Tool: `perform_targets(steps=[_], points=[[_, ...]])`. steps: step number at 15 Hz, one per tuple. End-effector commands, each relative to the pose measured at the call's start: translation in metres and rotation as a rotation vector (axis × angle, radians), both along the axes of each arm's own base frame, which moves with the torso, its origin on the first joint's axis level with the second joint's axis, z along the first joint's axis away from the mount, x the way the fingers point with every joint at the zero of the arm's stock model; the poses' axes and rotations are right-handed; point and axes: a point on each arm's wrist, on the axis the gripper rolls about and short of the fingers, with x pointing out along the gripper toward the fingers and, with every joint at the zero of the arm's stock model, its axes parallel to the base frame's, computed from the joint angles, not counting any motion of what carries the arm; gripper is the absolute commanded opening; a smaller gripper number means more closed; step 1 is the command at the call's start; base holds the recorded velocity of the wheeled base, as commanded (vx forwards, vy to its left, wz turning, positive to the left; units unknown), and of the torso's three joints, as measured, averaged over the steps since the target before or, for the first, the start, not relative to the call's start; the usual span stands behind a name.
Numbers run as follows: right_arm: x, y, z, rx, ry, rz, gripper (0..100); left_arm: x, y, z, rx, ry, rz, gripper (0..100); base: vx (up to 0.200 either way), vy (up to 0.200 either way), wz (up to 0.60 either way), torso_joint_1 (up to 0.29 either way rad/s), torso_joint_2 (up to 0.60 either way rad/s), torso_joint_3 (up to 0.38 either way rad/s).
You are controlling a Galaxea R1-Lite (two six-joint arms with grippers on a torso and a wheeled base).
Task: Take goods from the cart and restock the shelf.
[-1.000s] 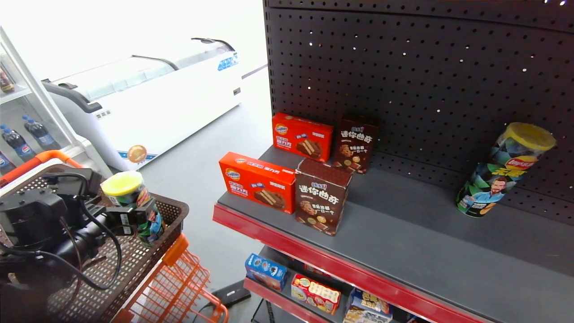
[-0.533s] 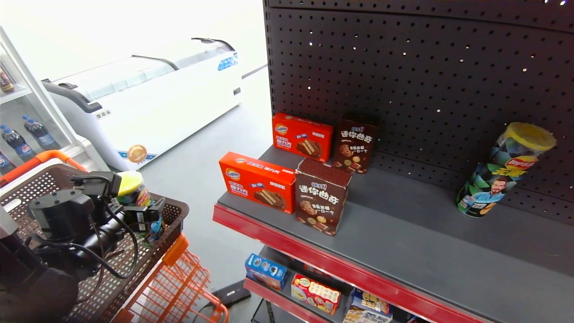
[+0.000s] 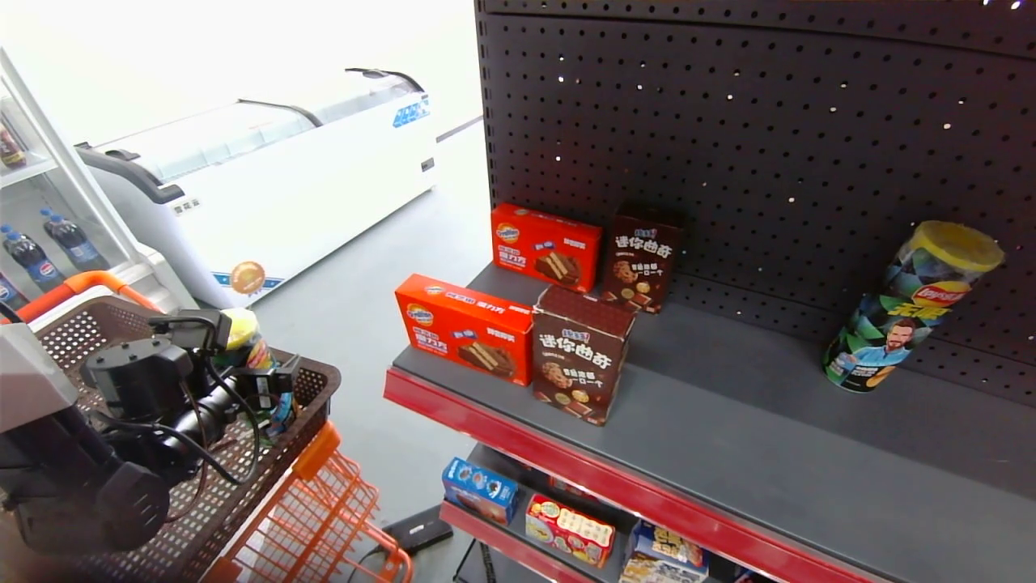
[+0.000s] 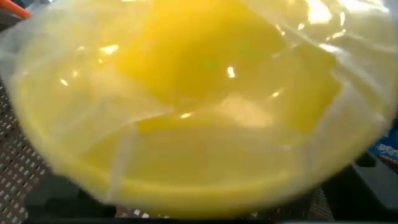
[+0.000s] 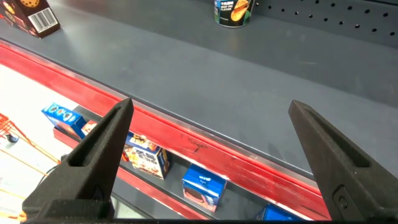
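One white freezer near grey pegboard shelf.

Your left arm was black, built of rounded joint housings, with black cables looping loosely along it and a pale grey block at its near end. Your left gripper carried a small white label. Your right gripper had two matte black, wedge-shaped fingers.
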Motion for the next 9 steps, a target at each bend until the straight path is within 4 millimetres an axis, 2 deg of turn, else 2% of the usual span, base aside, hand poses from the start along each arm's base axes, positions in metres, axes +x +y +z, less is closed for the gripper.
perform_targets(steps=[1, 5, 9], points=[[0.000, 0.000, 0.000, -0.001, 0.001, 0.001, 100, 0.011, 0.002, -0.008, -0.005, 0.001, 0.002, 100, 0.000, 0.000, 0.00, 0.000, 0.00, 0.000], [0.000, 0.000, 0.000, -0.001, 0.001, 0.001, 100, 0.029, 0.003, -0.016, -0.012, -0.009, 0.002, 100, 0.000, 0.000, 0.00, 0.000, 0.00, 0.000], [0.000, 0.000, 0.000, -0.001, 0.001, 0.003, 100, 0.030, 0.002, -0.016, -0.007, -0.004, -0.004, 100, 0.000, 0.000, 0.00, 0.000, 0.00, 0.000]])
